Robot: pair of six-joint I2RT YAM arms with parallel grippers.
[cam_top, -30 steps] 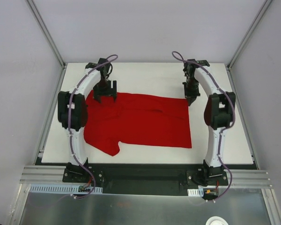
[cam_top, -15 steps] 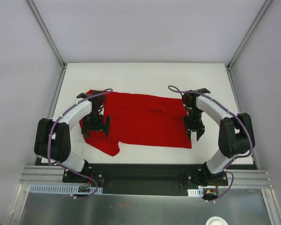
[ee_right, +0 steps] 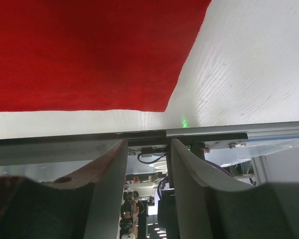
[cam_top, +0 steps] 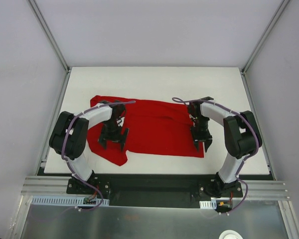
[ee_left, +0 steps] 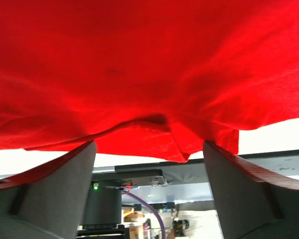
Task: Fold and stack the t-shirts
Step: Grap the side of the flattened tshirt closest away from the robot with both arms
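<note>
The red t-shirt (cam_top: 159,129) lies spread flat on the white table (cam_top: 154,79), one sleeve poking toward the near edge at the left. My left gripper (cam_top: 113,145) hovers over the shirt's near-left part, jaws wide open. In the left wrist view the t-shirt (ee_left: 139,64) fills the top, and the left gripper (ee_left: 149,145) has nothing between its fingers (ee_left: 65,174). My right gripper (cam_top: 202,146) hangs over the shirt's near-right corner, open with a narrower gap. In the right wrist view the t-shirt (ee_right: 79,50) ends in a corner just ahead of the empty right gripper (ee_right: 148,144).
The table's near edge meets a black base rail (cam_top: 154,181) where both arms are bolted. Grey enclosure walls and metal corner posts (cam_top: 50,35) surround the table. Bare white table (ee_right: 249,64) shows to the right of the shirt's corner.
Both arms have swung from the shirt's far edge toward its near edge. The right jaws, shut a second ago, now stand apart. The left jaws have widened. The shirt lies much as before.
</note>
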